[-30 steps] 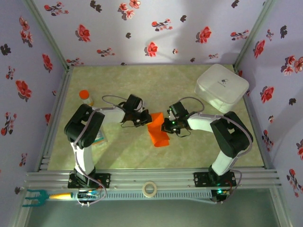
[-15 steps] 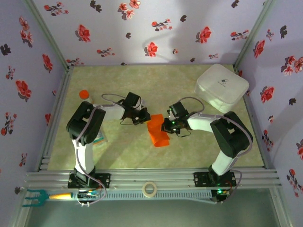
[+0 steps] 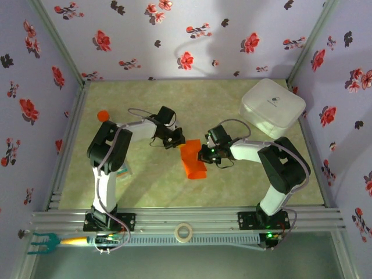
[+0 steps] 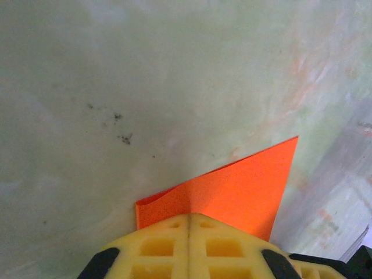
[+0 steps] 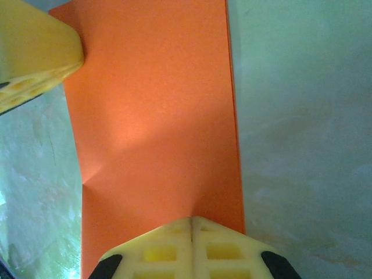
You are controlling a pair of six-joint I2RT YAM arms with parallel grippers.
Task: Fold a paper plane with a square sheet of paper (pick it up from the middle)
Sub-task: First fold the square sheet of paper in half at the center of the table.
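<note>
- The left gripper point(image 3: 177, 143) is seen with its yellow fingers pressed flat together, and the upper left corner of the square sheet of paper point(image 3: 192, 162) is pressed under their tips.
- The right gripper point(image 3: 201, 156) is likewise closed tight, and the same sheet is pressed under its tips near the right edge.
- The sheet is folded into a narrower strip. It lies between the two grippers, just ahead of each, and its lower end runs back toward the arm bases.
- In the left wrist view, a pointed orange corner is seen sticking out past the fingertips, over the bare table point(image 3: 174, 99).
- In the right wrist view, the strip is seen stretching away from the fingertips, with a soft dent at its left edge. A yellow finger point(image 5: 35, 52) of the left gripper is touching its far left corner.
- A white case point(image 3: 272, 107) is set well apart from the right gripper, beyond it and to its right.
- A small orange-capped bottle point(image 3: 103, 115) stands well to the left of the left gripper, past that arm's elbow.
- A small printed packet point(image 3: 123, 171) lies behind the left gripper, beside the arm's upright link.
- Nothing is seen lying between either gripper and the sheet.
- A roll of tape point(image 3: 183, 232) rests on the rail between the two bases.
</note>
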